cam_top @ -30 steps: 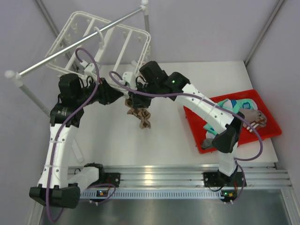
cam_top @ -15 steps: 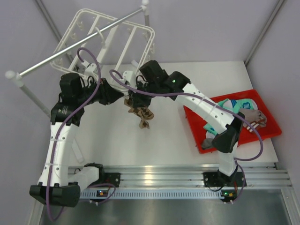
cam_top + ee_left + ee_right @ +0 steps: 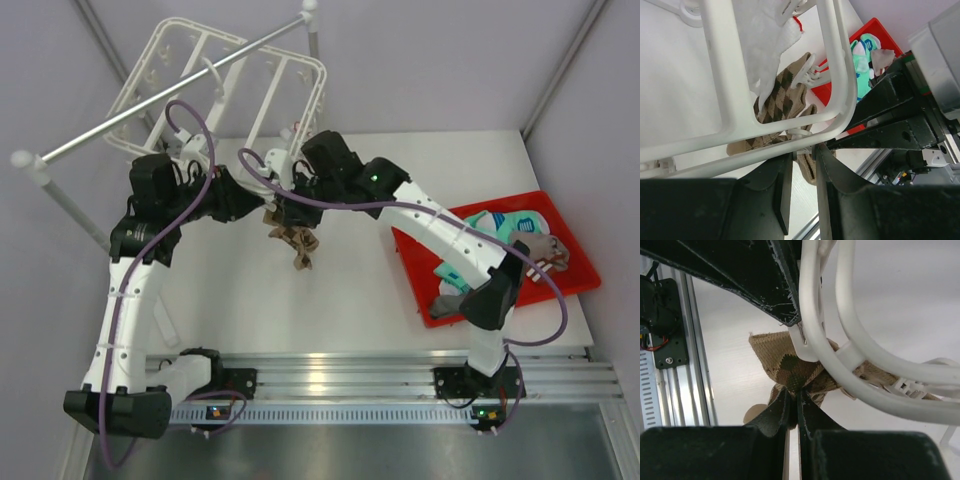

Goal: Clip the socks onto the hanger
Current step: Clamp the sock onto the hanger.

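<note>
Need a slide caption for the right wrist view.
Right jaws shut on the brown-and-tan checkered fabric sock beside the white plastic hanger frame.

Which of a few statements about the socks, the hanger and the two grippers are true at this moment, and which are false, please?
1. The right gripper is shut on the brown checkered sock. True.
2. The red tray is empty. False: teal-and-white socks lie in it.
3. The hanger lies flat on the table. False: it hangs tilted from the grey rail, above the table's far left corner.
4. The left gripper has its fingertips on a white clip at the hanger's edge, right beside the brown checkered sock. True.
</note>
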Controlling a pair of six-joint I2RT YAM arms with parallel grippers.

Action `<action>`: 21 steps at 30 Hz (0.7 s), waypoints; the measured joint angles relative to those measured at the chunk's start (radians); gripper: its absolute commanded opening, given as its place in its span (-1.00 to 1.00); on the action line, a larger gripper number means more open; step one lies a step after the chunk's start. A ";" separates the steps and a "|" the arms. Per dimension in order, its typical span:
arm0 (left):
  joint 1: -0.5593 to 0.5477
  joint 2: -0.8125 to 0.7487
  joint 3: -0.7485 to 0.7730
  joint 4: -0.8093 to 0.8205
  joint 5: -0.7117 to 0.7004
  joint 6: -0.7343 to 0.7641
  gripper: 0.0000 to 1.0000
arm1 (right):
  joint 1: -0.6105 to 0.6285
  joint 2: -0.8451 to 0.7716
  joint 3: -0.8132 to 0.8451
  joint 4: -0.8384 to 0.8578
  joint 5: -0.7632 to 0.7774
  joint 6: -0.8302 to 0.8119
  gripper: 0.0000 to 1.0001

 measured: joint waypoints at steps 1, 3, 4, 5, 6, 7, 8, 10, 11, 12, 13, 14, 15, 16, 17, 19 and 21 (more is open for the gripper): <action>0.000 0.000 0.000 0.000 -0.001 -0.001 -0.70 | 0.000 -0.012 -0.016 0.006 0.002 0.000 -1.00; 0.000 0.000 0.000 0.001 -0.002 -0.005 -0.57 | 0.000 -0.032 -0.033 0.013 0.005 0.000 -1.00; 0.000 -0.001 0.000 0.000 -0.004 -0.007 -0.44 | 0.000 -0.040 -0.041 0.021 0.006 0.000 -1.00; 0.000 -0.002 0.000 0.000 -0.006 -0.009 -0.35 | 0.000 -0.049 -0.047 0.027 0.010 0.000 -1.00; 0.000 -0.003 0.000 0.000 -0.009 -0.011 -0.28 | 0.000 -0.056 -0.053 0.034 0.013 -0.001 -1.00; 0.000 -0.005 0.000 0.000 -0.010 -0.014 -0.19 | 0.000 -0.063 -0.059 0.040 0.017 -0.001 -1.00; 0.000 -0.005 0.000 -0.002 -0.011 -0.018 -0.14 | 0.000 -0.068 -0.062 0.044 0.020 -0.001 -1.00; -0.002 -0.009 0.000 -0.008 -0.011 -0.025 0.02 | -0.001 -0.071 -0.063 0.055 0.024 -0.001 -1.00; -0.003 -0.011 0.000 -0.012 -0.011 -0.028 0.12 | -0.001 -0.072 -0.063 0.061 0.026 -0.001 -1.00; -0.003 -0.014 0.000 -0.014 -0.011 -0.031 0.16 | -0.002 -0.072 -0.063 0.065 0.027 -0.001 -1.00; -0.004 -0.019 0.000 -0.016 -0.012 -0.037 0.21 | -0.005 -0.072 -0.063 0.069 0.028 -0.001 -1.00; -0.005 -0.025 0.000 -0.016 -0.012 -0.044 0.25 | -0.008 -0.072 -0.064 0.071 0.029 -0.001 -1.00; -0.005 -0.032 0.000 -0.015 -0.012 -0.050 0.28 | -0.010 -0.073 -0.068 0.076 0.029 0.000 -1.00; -0.006 -0.042 0.000 -0.015 -0.016 -0.056 0.29 | -0.015 -0.074 -0.069 0.076 0.030 0.000 -1.00; -0.006 -0.055 0.000 -0.014 -0.018 -0.062 0.29 | -0.021 -0.074 -0.070 0.077 0.030 0.000 -1.00; -0.006 -0.078 0.000 -0.010 -0.020 -0.077 0.30 | -0.039 -0.075 -0.075 0.082 0.031 0.000 -1.00; -0.006 -0.108 -0.003 -0.003 -0.019 -0.088 0.30 | -0.058 -0.077 -0.080 0.087 0.034 0.000 -1.00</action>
